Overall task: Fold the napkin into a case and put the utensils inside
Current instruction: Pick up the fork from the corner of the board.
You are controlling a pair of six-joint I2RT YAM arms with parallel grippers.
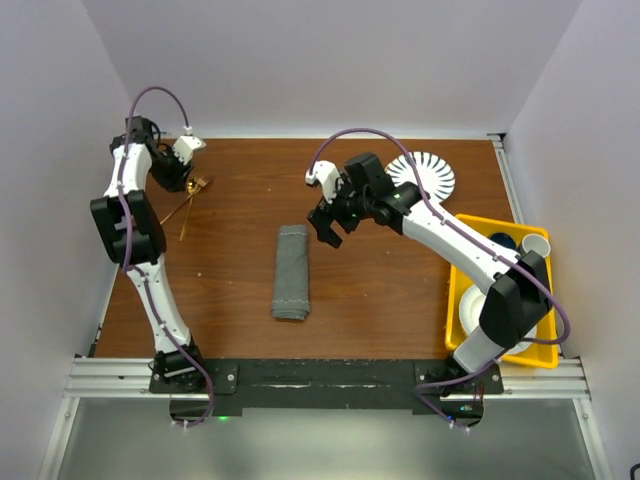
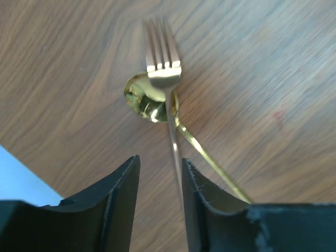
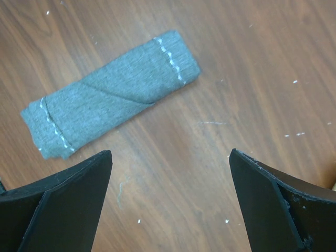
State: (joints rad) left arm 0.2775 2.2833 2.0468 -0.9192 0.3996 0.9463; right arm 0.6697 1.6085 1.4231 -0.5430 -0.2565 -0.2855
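The case (image 1: pixel 291 272) lies flat at the middle of the table (image 1: pixel 390 300), a narrow grey strip folded shut, its long side running from near to far, with pale stitching across each end. Nothing lies on it or sticks out of it.

The fork (image 2: pixel 164 68) and spoon (image 2: pixel 143 100) lie at the far left of the table, well apart from the case. The fork's neck rests over the spoon's bowl, and the two handles spread apart toward the wrist camera.

The left gripper (image 2: pixel 160 163) is low over them with its jaws narrow. The fork's handle runs between them, close along one finger (image 2: pixel 205 210), with a gap on the other side. It is not pinched yet.

The right gripper (image 3: pixel 170 157) hangs just right of the case's far end, jaws wide, with only bare wood between them.

A striped plate (image 1: pixel 425 175) sits at the far right, and a yellow bin (image 1: pixel 452 300) stands on the right edge.
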